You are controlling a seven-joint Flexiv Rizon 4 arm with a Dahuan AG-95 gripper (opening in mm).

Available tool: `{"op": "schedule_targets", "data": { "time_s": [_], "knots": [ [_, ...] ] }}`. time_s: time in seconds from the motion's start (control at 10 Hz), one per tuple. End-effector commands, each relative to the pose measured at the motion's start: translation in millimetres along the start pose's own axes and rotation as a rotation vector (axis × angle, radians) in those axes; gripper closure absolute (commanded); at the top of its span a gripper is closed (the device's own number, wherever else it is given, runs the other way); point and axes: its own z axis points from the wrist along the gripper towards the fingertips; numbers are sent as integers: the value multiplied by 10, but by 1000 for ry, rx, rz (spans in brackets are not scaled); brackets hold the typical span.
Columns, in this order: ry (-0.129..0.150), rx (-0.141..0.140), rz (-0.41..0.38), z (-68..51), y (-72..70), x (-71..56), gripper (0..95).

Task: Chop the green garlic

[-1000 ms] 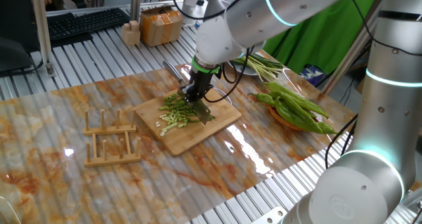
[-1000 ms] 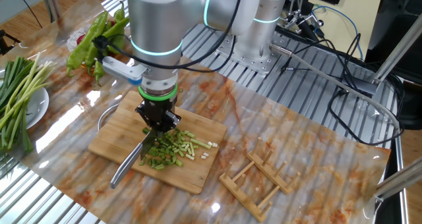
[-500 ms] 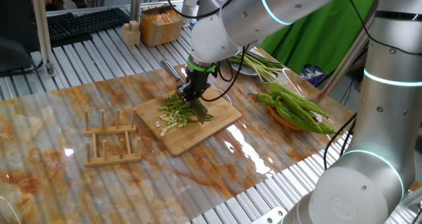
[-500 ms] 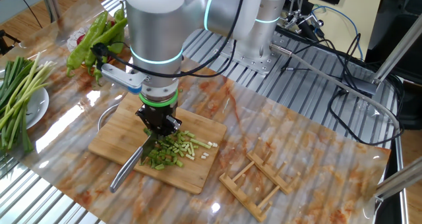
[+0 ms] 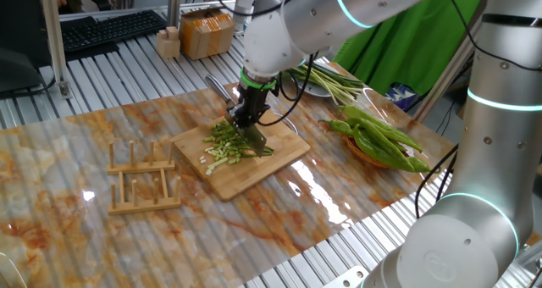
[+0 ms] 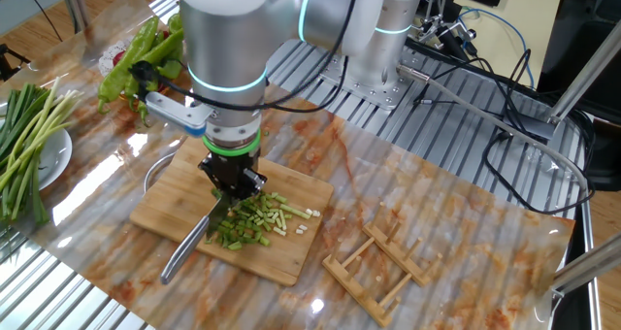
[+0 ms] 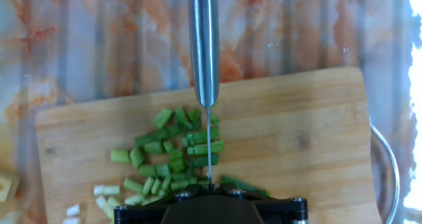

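The green garlic (image 5: 223, 146) lies as a heap of short green bits on the wooden cutting board (image 5: 284, 157). It also shows in the other fixed view (image 6: 250, 223) and in the hand view (image 7: 170, 155). A short dark uncut piece (image 7: 245, 184) lies just right of the blade. My gripper (image 5: 248, 123) (image 6: 231, 181) is shut on a steel knife (image 7: 204, 46), with its thin blade edge (image 7: 209, 145) down among the bits. The knife handle (image 6: 182, 254) sticks out past the board's edge. My fingertips are hidden under the hand.
A wooden rack (image 5: 144, 180) (image 6: 374, 262) stands beside the board. Glossy green peppers (image 5: 381, 140) (image 6: 141, 53) and a plate of long uncut stalks (image 5: 334, 83) (image 6: 24, 141) lie beyond it. A metal ring (image 7: 389, 171) pokes out under the board. A cardboard box (image 5: 206, 32) stands at the back.
My gripper and the knife have stayed almost in place over the board. The bits lie much as before.
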Motion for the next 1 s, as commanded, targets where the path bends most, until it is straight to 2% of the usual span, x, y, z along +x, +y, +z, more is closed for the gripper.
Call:
{"op": "schedule_targets", "data": {
  "time_s": [0.1, 0.5, 0.6, 0.8, 0.9, 1.0],
  "knots": [
    [14, 4, -2, -171, -13, -7, 950],
    [22, 22, -5, -327, -42, -33, 950],
    [15, 12, 2, -373, -48, -36, 950],
    [20, 8, 3, -430, -52, -65, 950],
    [7, 17, 5, -445, -55, -74, 950],
    [19, 4, 16, -489, -77, -104, 950]
  ]
}}
